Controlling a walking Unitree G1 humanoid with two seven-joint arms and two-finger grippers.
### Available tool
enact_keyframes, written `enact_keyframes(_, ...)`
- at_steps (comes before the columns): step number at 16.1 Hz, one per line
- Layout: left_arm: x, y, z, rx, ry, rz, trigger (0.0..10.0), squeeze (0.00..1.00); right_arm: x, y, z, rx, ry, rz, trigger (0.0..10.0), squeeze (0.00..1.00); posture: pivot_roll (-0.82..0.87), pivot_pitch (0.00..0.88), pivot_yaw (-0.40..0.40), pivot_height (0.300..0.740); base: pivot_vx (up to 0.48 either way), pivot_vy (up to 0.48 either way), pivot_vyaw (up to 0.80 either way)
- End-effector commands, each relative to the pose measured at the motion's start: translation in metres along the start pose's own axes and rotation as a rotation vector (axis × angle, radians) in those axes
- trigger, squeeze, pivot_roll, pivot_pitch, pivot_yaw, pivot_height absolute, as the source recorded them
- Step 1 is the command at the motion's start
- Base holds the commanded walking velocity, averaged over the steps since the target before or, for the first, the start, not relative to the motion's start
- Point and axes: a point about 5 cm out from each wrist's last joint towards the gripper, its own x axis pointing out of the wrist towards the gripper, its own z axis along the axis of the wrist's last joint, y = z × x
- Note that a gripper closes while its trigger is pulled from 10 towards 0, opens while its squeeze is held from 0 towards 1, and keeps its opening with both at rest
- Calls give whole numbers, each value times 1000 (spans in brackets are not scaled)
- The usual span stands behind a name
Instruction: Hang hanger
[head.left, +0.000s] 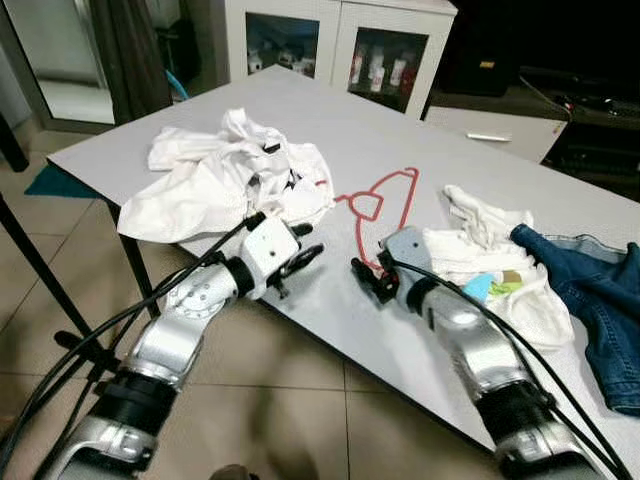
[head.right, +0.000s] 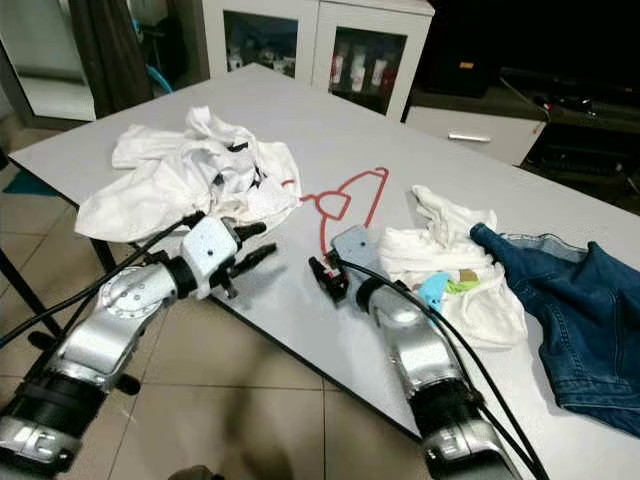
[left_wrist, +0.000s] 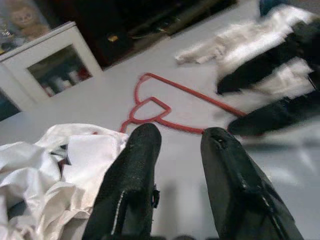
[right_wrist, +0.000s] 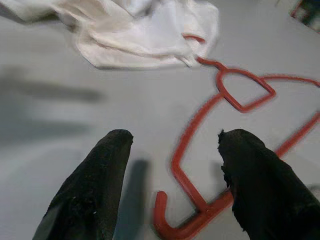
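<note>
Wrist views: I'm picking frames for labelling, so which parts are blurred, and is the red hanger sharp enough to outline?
Left wrist view: the right claw is smeared by motion blur and the far clothes are soft, but the red hanger reads clearly. Right wrist view: the hanger is slightly soft yet traceable; the white cloth is mildly blurred, and soft shadows fall on the grey table.

Table (head.left: 330, 130): held everything.
Left: shirt (head.left: 215, 180).
Middle: hanger (head.left: 375, 205), flat.
Right: cloths (head.left: 490, 265), then jeans (head.left: 600, 295).
Behind: cabinet (head.left: 335, 40).
</note>
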Motion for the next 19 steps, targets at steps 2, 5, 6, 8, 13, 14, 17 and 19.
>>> enact_keyframes(2, -1, -5, 4, 75, 11, -96, 10000, 0, 5, -13, -1, 21, 10, -106, 10000, 0, 52, 11, -81, 723, 0, 0, 0)
enact_keyframes(5, -4, -5, 3, 81, 18, -94, 10000, 0, 12, -16, -4, 48, 26, -143, 10000, 0, 67, 13, -78, 723, 0, 0, 0)
enact_keyframes(6, -5, -3, 3, 82, 21, -91, 10000, 0, 16, -13, -4, 54, 34, -128, 10000, 0, 72, 13, -78, 723, 0, 0, 0)
enact_keyframes(8, -7, -1, 3, 85, 25, -88, 10000, 0, 24, -7, -2, 48, 42, -113, 10000, 0, 80, 12, -78, 723, 0, 0, 0)
enact_keyframes(13, -7, -1, 5, 82, 21, -81, 10000, 0, 28, 0, -10, 54, 89, -81, 10000, 0, 83, 16, -76, 723, 0, 0, 0)
enact_keyframes(14, -5, -5, 6, 76, 14, -87, 10000, 0, 28, 4, -19, 70, 143, -60, 10000, 0, 82, 17, -74, 723, 0, 0, 0)
enact_keyframes(17, -3, -7, 7, 73, 5, -93, 10000, 0, 27, 6, -30, 105, 217, -51, 10000, 0, 80, 17, -71, 723, 0, 0, 0)
enact_keyframes(19, -3, -7, 8, 72, 4, -93, 10000, 0, 26, 8, -34, 119, 231, -29, 9098, 0, 80, 17, -71, 723, 0, 0, 0)
